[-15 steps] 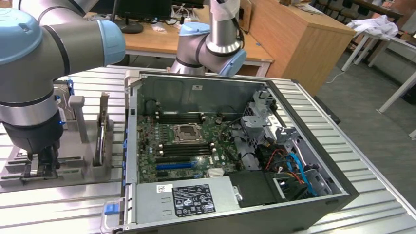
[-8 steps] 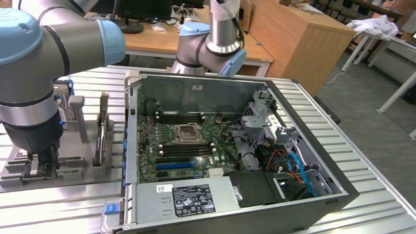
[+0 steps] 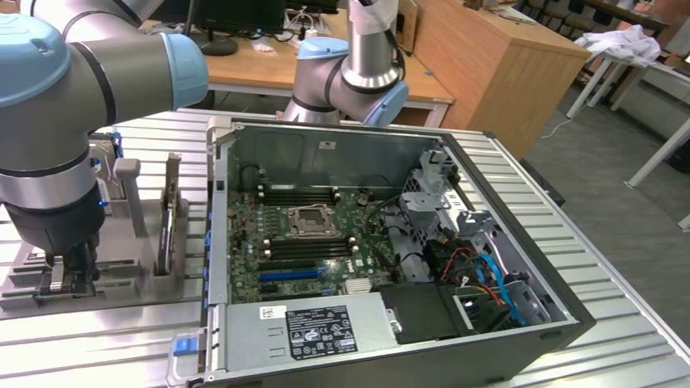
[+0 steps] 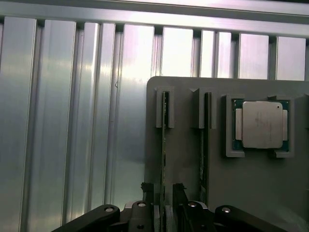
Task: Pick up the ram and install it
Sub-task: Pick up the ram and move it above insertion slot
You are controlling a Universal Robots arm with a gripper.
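The ram is a thin green stick standing on edge in a slot of a grey holder. A second such stick stands in the neighbouring slot. My gripper is open, with one dark finger on each side of the first stick's middle and a small gap on both sides. In the exterior view, my gripper hangs low over the grey holder at that view's left, beside the open computer case.
A processor chip lies in a pocket of the holder beside the sticks. A tall expansion card stands on edge in the holder, at the end next to the case. Inside the case are the motherboard, black memory slots and a blue slot. The ribbed metal table surrounds everything.
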